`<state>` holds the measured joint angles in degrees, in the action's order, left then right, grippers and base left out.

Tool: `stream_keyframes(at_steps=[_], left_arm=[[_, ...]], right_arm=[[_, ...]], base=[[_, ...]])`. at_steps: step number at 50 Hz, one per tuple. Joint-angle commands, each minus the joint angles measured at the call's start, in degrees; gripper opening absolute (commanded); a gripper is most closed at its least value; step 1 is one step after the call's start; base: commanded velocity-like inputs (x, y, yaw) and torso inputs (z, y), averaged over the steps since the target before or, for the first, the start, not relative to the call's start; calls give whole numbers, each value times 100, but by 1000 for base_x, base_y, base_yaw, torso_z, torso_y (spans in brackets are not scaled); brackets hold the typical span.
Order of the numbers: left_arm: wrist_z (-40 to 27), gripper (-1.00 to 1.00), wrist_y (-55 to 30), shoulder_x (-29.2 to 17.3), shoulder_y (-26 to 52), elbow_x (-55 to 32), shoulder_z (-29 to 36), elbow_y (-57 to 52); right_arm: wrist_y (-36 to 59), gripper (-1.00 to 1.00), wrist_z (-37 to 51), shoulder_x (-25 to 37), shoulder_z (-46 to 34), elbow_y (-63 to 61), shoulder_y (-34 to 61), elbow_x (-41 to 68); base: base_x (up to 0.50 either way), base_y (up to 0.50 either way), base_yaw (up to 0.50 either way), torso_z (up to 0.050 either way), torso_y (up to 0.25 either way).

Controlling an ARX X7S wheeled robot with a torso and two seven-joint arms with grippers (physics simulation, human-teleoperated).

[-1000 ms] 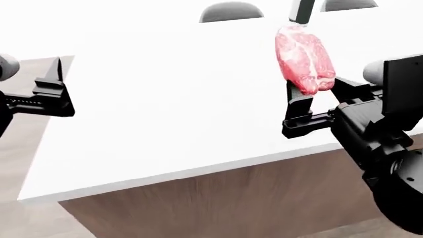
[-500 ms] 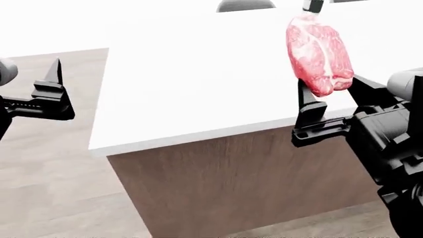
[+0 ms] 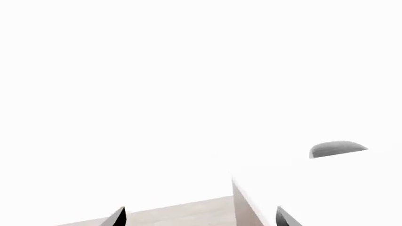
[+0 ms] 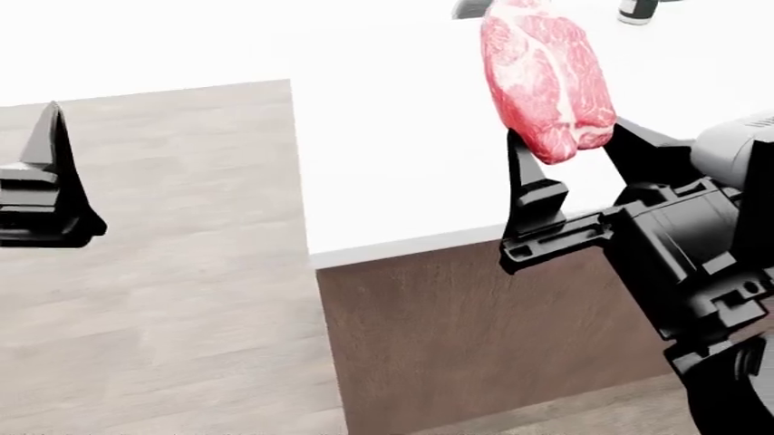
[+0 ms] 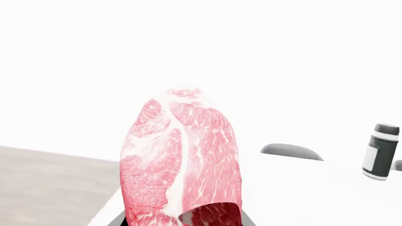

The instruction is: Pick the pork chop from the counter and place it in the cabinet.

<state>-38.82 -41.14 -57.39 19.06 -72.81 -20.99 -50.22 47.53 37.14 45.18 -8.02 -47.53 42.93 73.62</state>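
Head view: right pincer [image 4: 568, 172] stands at right of frame, clamped on the lower end of the pork chop [image 4: 545, 77], which is held upright, clear above the white worktop [image 4: 400, 181]. Left pincer [image 4: 43, 195], at left edge over the wood floor [image 4: 169, 299], carries nothing; whether its jaws are apart cannot be told from this view, but the left wrist view shows two tips well apart. Step in hand, by judgement: transport after pick-up. No cabinet is in view; the next move calls for turning to find it. Against the earlier frames, the worktop edge sits further right and more floor shows.
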Motion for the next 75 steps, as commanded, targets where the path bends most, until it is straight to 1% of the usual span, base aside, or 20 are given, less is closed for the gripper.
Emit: stream_keyframes(at_steps=[1,4,7,9,11,14,16,18,21,26,41,47,55,62,68,75], left_arm=[[-275,100,263,307,-338,-80,-397,-555],[-365,100,324,477,-227,-69,-191,-670],[-455,100,426,640,-259,291,67,-966],[-590,100,941,460,-482,801,636,-975],[-600,100,1099,607,-633,1189,1054,-958],[-487,100,1241,994,-813,1759,1709,-953],[-447,100,1336,1158,-863,2166,2174,-956],[-435,100,1452,1262,-881,2394,2497,-953],[-400,100,1580,1331,-906,2533,2700,-920],[-366,100,1746,1329,-1016,2621,2709,-822],[-469,100,1861,1216,-968,2473,2658,-731],[-571,100,2085,1230,-905,2116,2441,-789],[-578,100,2252,1286,-873,1963,2457,-779],[-468,100,2302,1365,-868,2009,2578,-623],[-523,100,2358,1280,-911,1890,2472,-654],[-477,100,2392,1276,-920,1891,2537,-700]], right_arm=[[13,-100,-13,-175,-79,-141,243,-70],[-7,-100,3,-207,-75,-153,294,-16],[-73,-100,-31,-269,-72,-70,231,-71],[-118,-100,-79,-328,-109,-7,151,-209],[-185,-100,-161,-404,-177,51,40,-433],[-245,-100,-260,-461,-335,58,-42,-902],[-266,-100,-340,-516,-491,75,-80,-1177],[-299,-100,-409,-559,-593,107,-109,-1348],[-330,-100,-481,-594,-699,90,-119,-1492],[-349,-100,-568,-647,-908,107,-112,-1787],[-361,-100,-588,-600,-909,131,76,-1902],[-241,-100,-430,-778,-929,42,384,-1699],[83,-100,-113,-1048,-1030,-94,977,-1338],[42,-100,-33,-1279,-1138,5,1068,-1452],[-111,-100,-19,-1620,-1267,163,1135,-1625],[-312,-100,122,-1777,-1153,88,1102,-1643]], base=[[501,-31,0,0,0],[501,-29,0,0,0],[501,-28,0,0,0],[501,-31,0,0,0],[250,-27,250,0,0],[0,0,500,0,0],[0,0,500,0,0],[0,0,500,0,0],[0,0,500,0,0],[0,0,500,0,0],[0,0,500,0,0],[0,0,500,0,0],[0,0,500,0,0],[0,0,500,0,0],[0,0,500,0,0],[0,0,500,0,0]])
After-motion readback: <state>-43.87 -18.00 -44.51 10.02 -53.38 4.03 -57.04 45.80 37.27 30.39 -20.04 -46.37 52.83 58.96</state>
